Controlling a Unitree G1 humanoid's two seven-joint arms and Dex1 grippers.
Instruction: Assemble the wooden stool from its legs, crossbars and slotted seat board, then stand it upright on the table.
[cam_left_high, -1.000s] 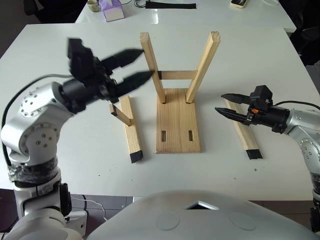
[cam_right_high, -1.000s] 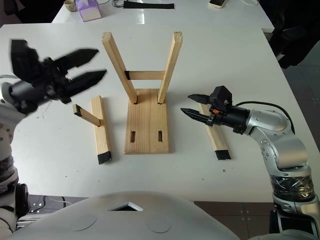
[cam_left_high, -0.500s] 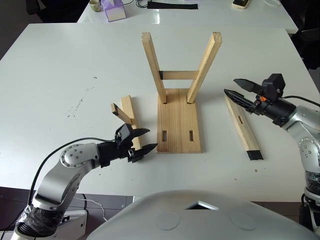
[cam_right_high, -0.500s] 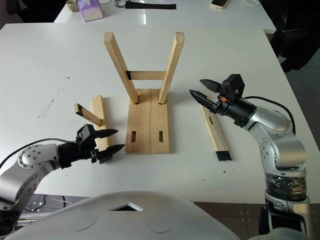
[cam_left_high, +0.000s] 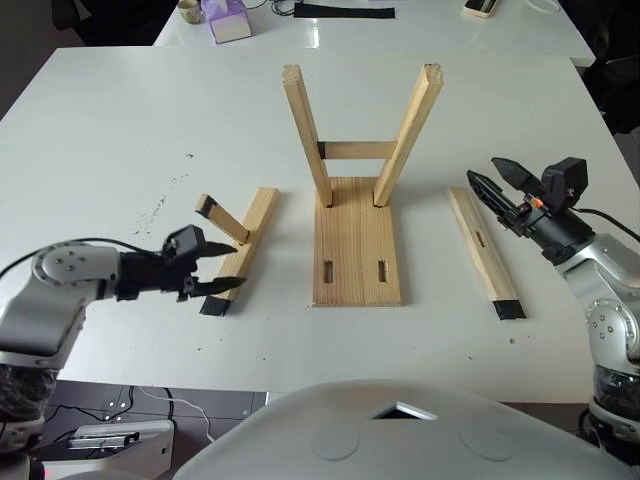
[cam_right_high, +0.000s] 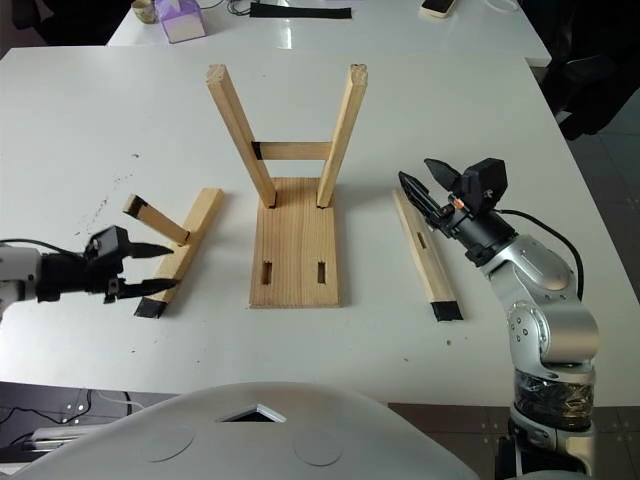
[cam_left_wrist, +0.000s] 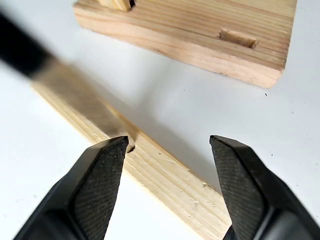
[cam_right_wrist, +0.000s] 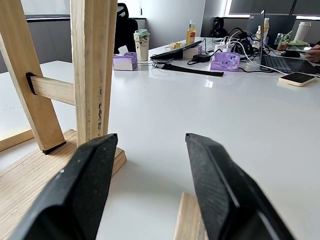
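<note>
— Where's your left claw (cam_left_high: 236, 266)?
— Open, astride the near end of the left leg (cam_left_high: 250, 222). Your right claw (cam_left_high: 483, 170) hangs open, right of the seat board (cam_left_high: 355, 250), by the right leg (cam_left_high: 481, 250).

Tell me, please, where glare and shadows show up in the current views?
Left eye view: glare on the far table; only faint shadows beside the seat board. Left wrist view: a soft grey shadow lies between the loose leg and the seat board. Right wrist view: the glossy tabletop mirrors the room's light.
</note>
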